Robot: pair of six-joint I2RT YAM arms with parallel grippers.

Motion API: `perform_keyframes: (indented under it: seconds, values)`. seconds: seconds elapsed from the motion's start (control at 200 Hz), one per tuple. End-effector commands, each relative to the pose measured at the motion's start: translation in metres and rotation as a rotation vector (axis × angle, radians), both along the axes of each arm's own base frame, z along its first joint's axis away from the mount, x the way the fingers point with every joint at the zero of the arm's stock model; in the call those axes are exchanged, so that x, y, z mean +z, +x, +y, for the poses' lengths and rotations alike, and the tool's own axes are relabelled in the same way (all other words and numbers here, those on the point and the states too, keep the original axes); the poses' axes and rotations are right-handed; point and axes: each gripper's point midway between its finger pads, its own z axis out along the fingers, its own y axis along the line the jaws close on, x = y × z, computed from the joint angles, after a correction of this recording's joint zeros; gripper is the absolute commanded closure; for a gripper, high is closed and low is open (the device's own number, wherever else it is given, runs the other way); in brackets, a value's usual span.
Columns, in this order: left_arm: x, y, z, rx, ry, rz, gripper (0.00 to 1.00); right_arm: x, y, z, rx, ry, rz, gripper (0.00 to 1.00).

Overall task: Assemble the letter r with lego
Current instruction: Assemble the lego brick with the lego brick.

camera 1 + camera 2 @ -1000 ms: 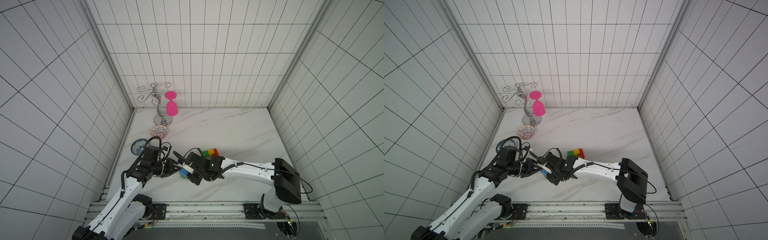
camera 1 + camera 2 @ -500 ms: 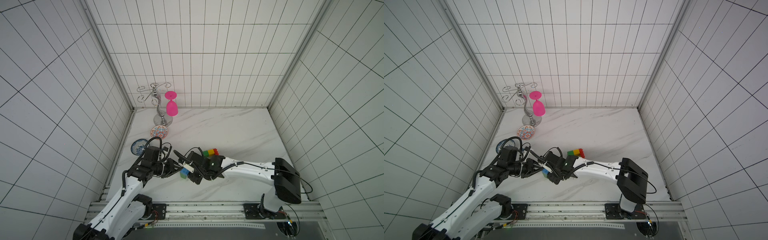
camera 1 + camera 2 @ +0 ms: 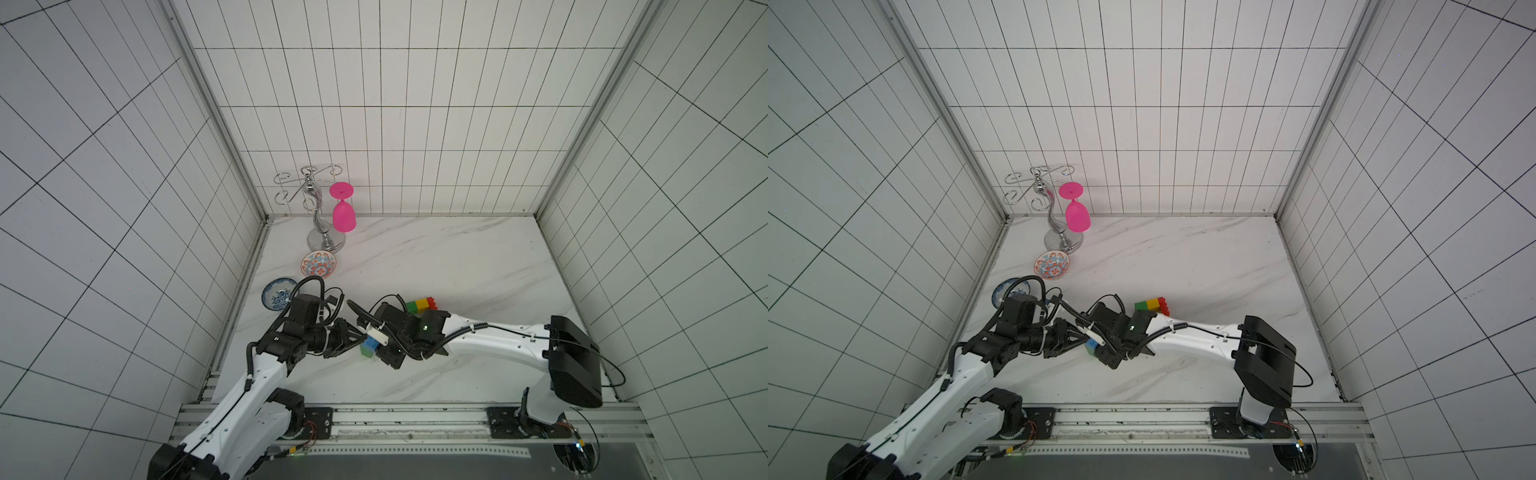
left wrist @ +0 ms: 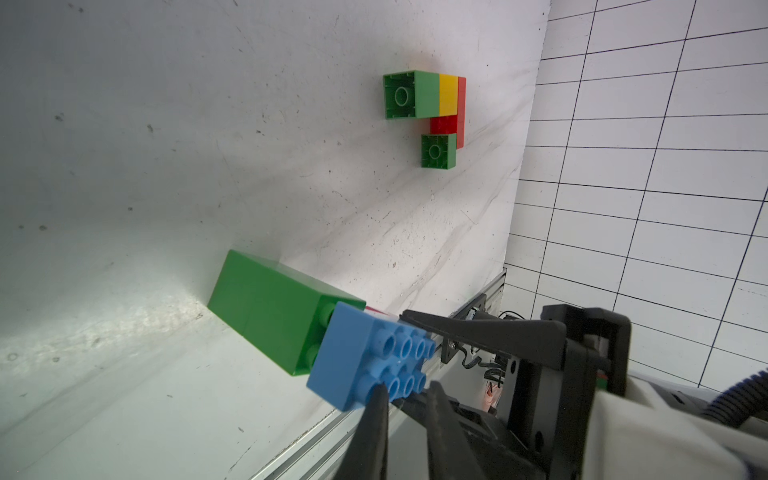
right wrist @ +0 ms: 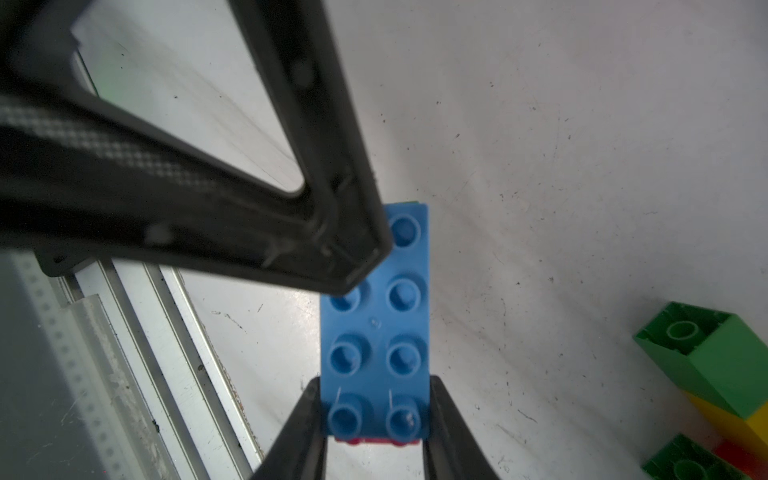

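the right gripper (image 5: 374,399) is clamped on one end of the blue brick (image 5: 374,332), a finger pressed to each long side; the brick's studded face looks up at the right wrist camera; a sliver of the pink brick (image 5: 365,441) shows under that gripped end; the other end sits on the studs of a green block (image 4: 270,307), which slants down to the marble table (image 3: 457,257) and seems to rest there; in both top views this cluster lies in the near left-centre of the table, where the two arms meet; the left gripper (image 4: 405,388) comes in from the left with its jaws narrow, a slim gap between them and nothing seen clamped, one fingertip (image 4: 376,399) touching the blue brick's studded face at its free end; just beyond the right wrist, a little farther and to the right, a second group lies flat on the table: a green cube (image 3: 413,306), a yellow cube (image 3: 424,303) and a red brick (image 3: 433,302) joined in a row, with another green cube (image 4: 437,150) fixed to the red brick's overhanging end; along the far left stand a wire glass rack (image 3: 316,216) with a pink goblet (image 3: 343,212) hung upside down, and two patterned bowls (image 3: 318,264) nearer along the left wall
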Motion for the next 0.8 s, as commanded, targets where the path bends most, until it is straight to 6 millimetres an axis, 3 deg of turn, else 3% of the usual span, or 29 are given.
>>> perform_keyframes:
  seconds: [0.0,0.29,0.795]
  values:
    - [0.005,0.005,-0.003,0.002,-0.028,-0.021,0.82,0.008,0.005,0.007,0.016,0.009,-0.004,1.00]
    - [0.005,0.007,-0.005,-0.002,-0.040,-0.015,0.87,0.008,0.006,0.009,0.012,0.007,-0.003,1.00]
    - [-0.011,0.002,-0.004,-0.007,-0.030,0.024,0.92,0.007,0.007,0.005,0.000,0.000,-0.006,1.00]
